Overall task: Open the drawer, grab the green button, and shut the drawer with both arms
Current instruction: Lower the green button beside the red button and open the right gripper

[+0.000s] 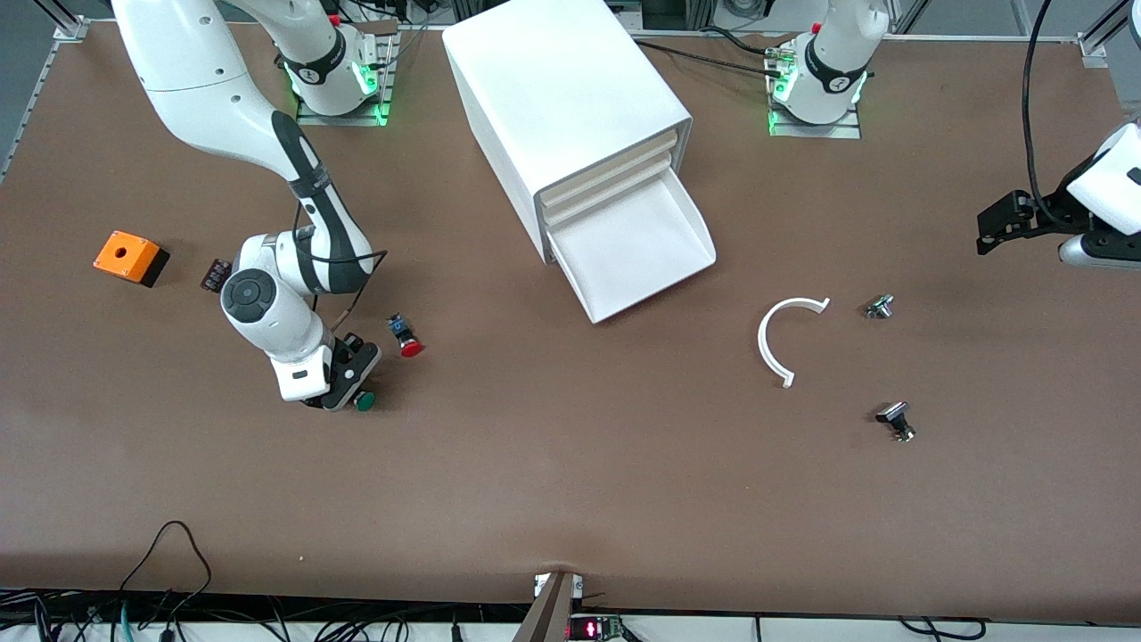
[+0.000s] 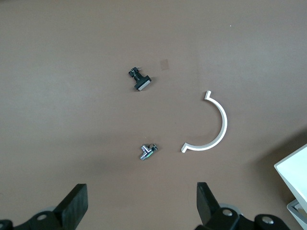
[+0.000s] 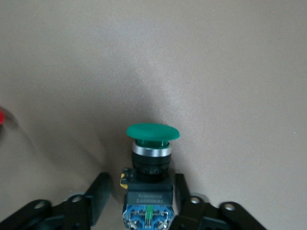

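Observation:
The green-capped button (image 1: 365, 401) (image 3: 152, 132) lies on the table near the right arm's end, its dark body between the fingers of my right gripper (image 1: 350, 389) (image 3: 141, 181). The jaws stand a little apart, with a gap showing between one finger (image 3: 100, 189) and the body, so the gripper is open around the button. The bottom drawer (image 1: 624, 259) of the white cabinet (image 1: 562, 98) is pulled out and shows nothing inside. My left gripper (image 1: 987, 234) (image 2: 142, 201) waits open above the left arm's end of the table, holding nothing.
A red-capped button (image 1: 408, 337) lies beside the right gripper, toward the cabinet. An orange box (image 1: 131, 257) and a small dark piece (image 1: 216, 275) lie toward the right arm's end. A white C-shaped ring (image 1: 775, 343) and two small parts (image 1: 880, 307) (image 1: 897, 419) lie under the left gripper's view.

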You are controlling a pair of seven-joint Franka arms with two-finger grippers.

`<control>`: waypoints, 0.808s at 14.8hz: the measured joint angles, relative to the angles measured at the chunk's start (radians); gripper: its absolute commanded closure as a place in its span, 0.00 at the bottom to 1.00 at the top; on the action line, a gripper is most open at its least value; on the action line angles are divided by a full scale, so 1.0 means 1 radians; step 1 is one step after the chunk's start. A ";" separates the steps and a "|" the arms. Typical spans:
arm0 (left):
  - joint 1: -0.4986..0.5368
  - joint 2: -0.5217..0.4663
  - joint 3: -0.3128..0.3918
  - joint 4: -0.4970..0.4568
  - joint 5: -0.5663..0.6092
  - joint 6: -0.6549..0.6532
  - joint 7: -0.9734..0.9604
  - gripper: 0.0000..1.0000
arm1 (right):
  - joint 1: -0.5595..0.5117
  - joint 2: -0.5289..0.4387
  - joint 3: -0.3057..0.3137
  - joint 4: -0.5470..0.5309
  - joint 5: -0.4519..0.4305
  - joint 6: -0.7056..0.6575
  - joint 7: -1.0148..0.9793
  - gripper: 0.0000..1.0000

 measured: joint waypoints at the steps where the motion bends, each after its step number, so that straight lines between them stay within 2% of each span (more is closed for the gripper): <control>1: 0.000 0.000 0.000 0.000 0.000 0.000 0.000 0.00 | 0.000 -0.001 0.001 0.001 0.000 0.004 0.000 0.00; 5: 0.000 0.000 0.000 0.000 0.000 0.000 0.000 0.00 | 0.000 -0.031 0.004 0.009 0.007 -0.021 0.012 0.00; 8: 0.000 0.000 0.000 0.000 0.000 0.000 0.000 0.00 | 0.000 -0.078 0.015 0.014 0.067 -0.106 0.034 0.00; 10: 0.000 0.000 0.000 0.000 0.000 -0.001 0.000 0.00 | 0.001 -0.126 0.022 0.034 0.115 -0.223 0.048 0.00; 12: 0.000 0.000 0.000 0.000 0.000 -0.002 0.000 0.00 | 0.000 -0.183 0.022 0.088 0.140 -0.414 0.093 0.00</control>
